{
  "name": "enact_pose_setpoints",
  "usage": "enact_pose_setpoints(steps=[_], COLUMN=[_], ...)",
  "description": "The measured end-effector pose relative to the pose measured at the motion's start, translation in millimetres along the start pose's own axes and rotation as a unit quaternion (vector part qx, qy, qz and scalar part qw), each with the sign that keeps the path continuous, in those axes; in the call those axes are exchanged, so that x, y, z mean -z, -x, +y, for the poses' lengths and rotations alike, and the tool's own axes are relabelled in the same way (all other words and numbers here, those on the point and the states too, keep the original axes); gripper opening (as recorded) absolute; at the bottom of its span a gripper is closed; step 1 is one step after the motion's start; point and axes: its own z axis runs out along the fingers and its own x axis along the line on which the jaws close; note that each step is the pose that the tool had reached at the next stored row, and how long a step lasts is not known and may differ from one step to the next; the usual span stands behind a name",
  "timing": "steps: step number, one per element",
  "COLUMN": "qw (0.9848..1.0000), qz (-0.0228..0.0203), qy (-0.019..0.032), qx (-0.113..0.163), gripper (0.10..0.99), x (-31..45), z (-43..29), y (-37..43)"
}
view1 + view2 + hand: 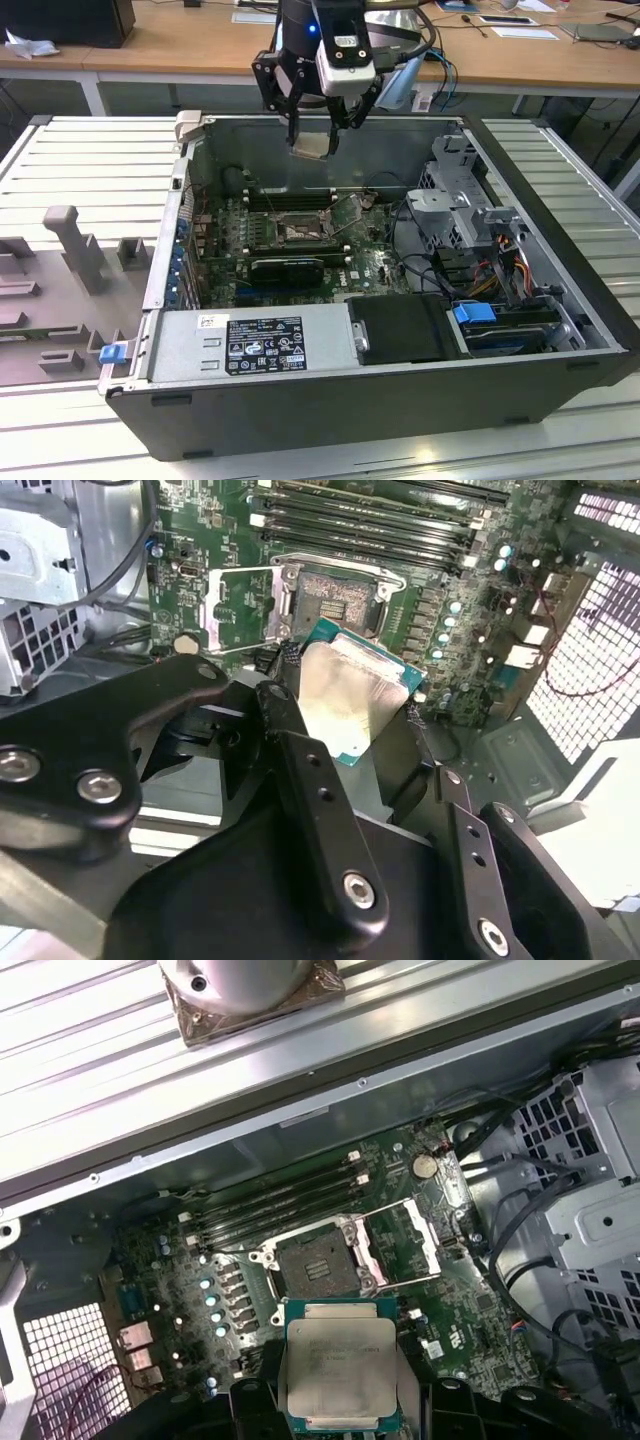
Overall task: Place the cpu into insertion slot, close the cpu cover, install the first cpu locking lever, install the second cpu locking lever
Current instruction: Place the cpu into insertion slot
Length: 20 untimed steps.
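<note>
My gripper (315,143) hangs above the open computer case, over its far wall, shut on the cpu (312,146). The chip's pale silvery face with a green edge lies flat between the black fingers in both wrist views: cpu (350,705), cpu (340,1365). Below it on the green board the insertion slot (300,232) stands uncovered, a dark square in a grey rim, also seen as the slot (335,595) and slot (315,1260). The cpu cover (405,1245) is swung open beside the slot, cover (240,605), on the exterior view's right of it (352,212).
Long black memory slots (290,198) run behind the slot and a black card (288,268) lies in front. The power supply (250,345) fills the near side. A drive cage (470,215) with cables stands at the exterior view's right. The case walls (330,125) ring the board.
</note>
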Motion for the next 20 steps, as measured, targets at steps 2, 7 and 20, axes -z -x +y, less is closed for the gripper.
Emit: enact_pose_setpoints(steps=[2, 7, 20], qw=[0.9999, 0.9989, 0.9929], qz=[-0.0011, -0.0042, -0.0106], qy=[0.0003, 0.0009, 0.0024], qx=[-0.012, -0.047, -0.119], gripper=[0.529, 0.529, 0.529], x=[0.0, -0.1, -0.2], z=[0.0, 0.0, 0.0], y=[0.0, 0.0, 0.0])
